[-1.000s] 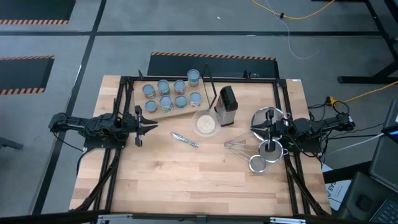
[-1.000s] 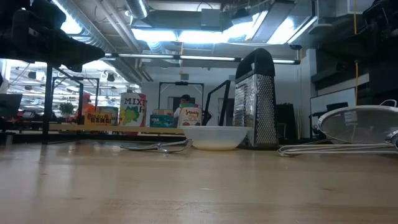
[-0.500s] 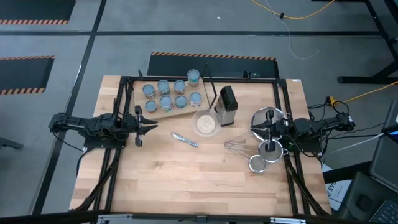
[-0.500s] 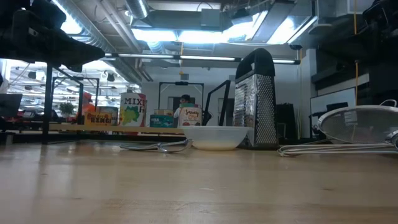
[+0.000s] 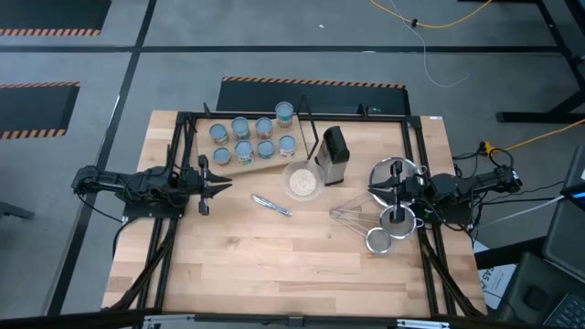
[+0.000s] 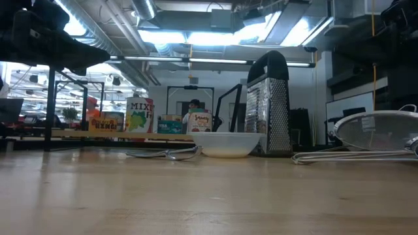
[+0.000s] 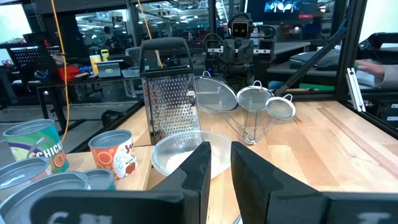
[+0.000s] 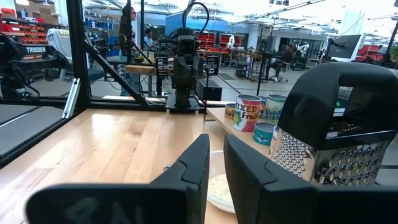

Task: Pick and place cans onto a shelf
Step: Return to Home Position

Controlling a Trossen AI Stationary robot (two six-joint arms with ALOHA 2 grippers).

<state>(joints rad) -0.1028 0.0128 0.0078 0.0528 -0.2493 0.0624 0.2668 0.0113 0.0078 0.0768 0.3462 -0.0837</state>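
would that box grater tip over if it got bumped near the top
The box grater stands upright, tall on a narrow base, so a high bump would probably tip it; a low push might just slide it. It looks like rigid metal, so likely keeps its shape. The whitish bowl close beside it could get knocked.

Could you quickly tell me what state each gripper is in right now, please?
Left gripper: slightly open, holding nothing.
Right gripper: slightly open, holding nothing.
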